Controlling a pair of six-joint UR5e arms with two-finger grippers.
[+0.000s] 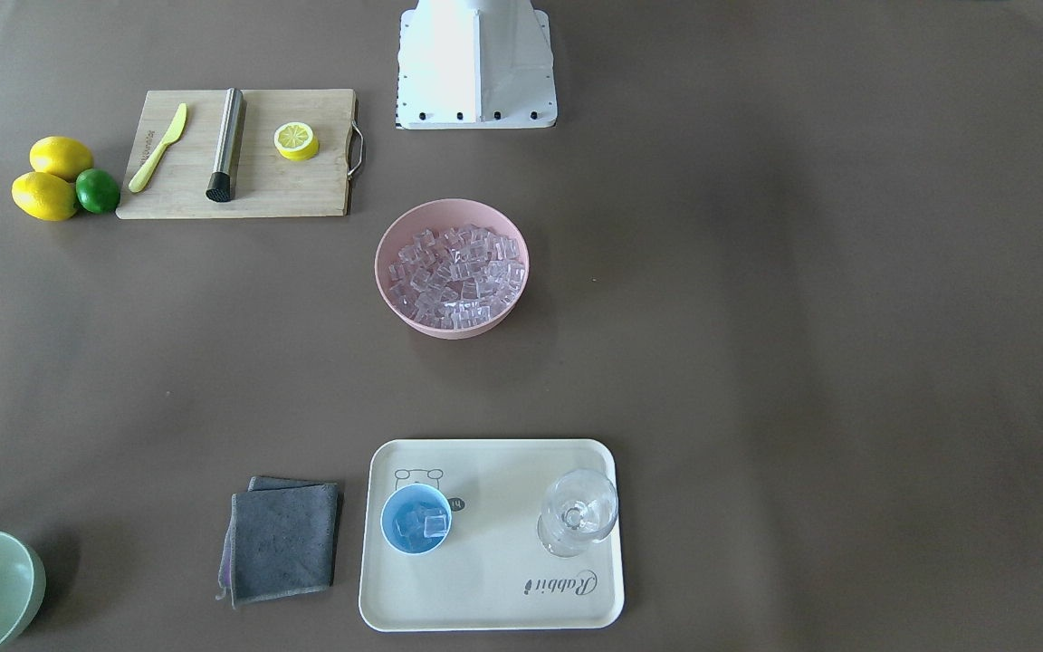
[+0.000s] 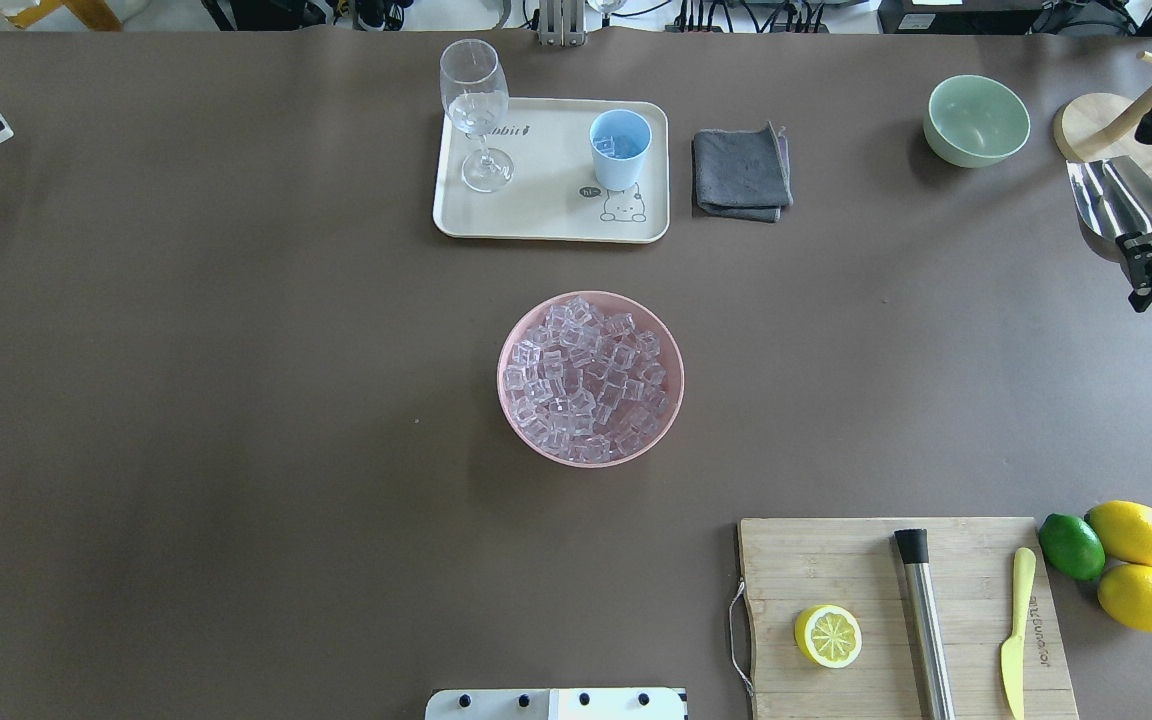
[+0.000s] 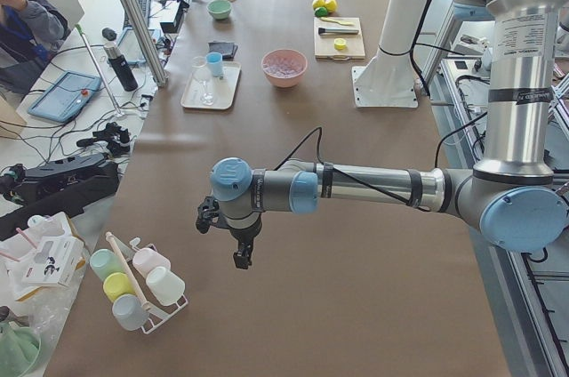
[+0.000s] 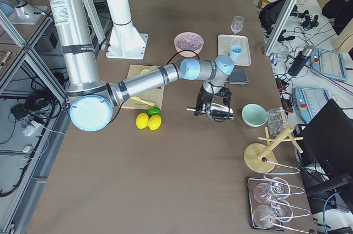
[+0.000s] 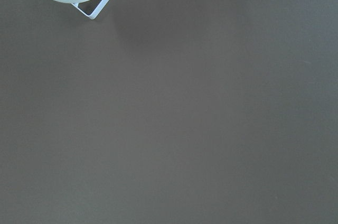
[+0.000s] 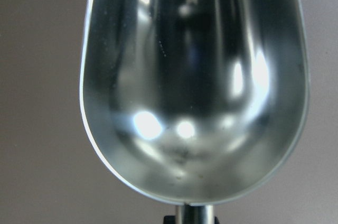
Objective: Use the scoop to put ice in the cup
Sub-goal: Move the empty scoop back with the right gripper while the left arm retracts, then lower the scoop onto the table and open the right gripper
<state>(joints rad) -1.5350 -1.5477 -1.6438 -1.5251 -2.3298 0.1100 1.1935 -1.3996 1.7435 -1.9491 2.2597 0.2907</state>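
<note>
Left gripper (image 3: pixel 242 257): parked low over bare table by the drying rack (image 3: pixel 133 284), well away from the work, presumably to keep it clear. Cannot tell how far its fingers are open.

Tray (image 2: pixel 536 190): stemmed glass (image 2: pixel 476 100) on its left part. The cup (image 2: pixel 620 150) stands to the right of it and already holds a few cubes.

Pink bowl (image 1: pixel 454 330): mid-table, heaped with ice (image 2: pixel 588 380), nothing over it.

Cloth (image 2: pixel 739 172) and green bowl (image 2: pixel 976 120): between the tray and the table's right end.

Right gripper (image 2: pixel 1151 265): at the right edge, fingers clamped on the scoop (image 2: pixel 1101 200) by its handle. The trough is empty and points toward a wooden stand (image 2: pixel 1106 135).

Judgement: the way to the pink bowl is open. On a pour, the glass beside the cup is the tipping risk.
</note>
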